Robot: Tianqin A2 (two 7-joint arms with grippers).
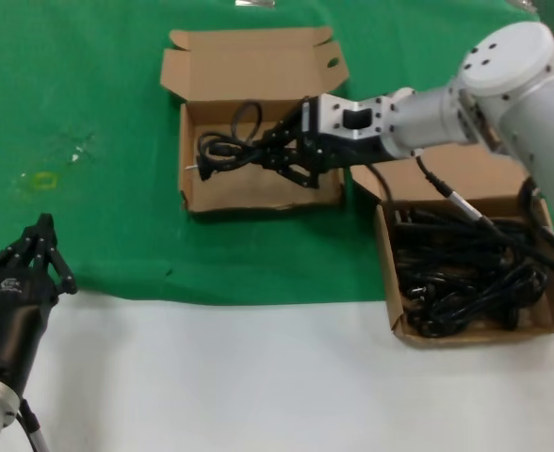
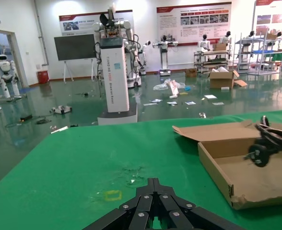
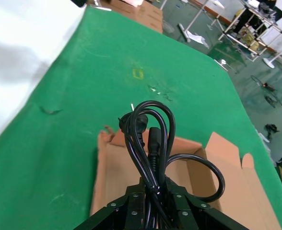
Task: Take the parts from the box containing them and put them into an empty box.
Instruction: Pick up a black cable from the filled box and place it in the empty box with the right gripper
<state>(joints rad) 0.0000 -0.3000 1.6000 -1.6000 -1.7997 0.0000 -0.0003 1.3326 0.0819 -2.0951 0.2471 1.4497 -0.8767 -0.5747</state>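
Cord (image 1: 228, 143) is pinched in the closed right gripper (image 1: 286, 155) and hangs over the receiving box (image 1: 258, 193), which otherwise shows bare cardboard; judged best practice is to lower until the loops sit inside the walls before letting go, so no plug catches a rim. Supply box (image 1: 395, 273), near the robot's right, holds a tangle of further cords (image 1: 470, 273), and the left gripper (image 1: 41, 247) idles at the table's near edge, fingers pressed together
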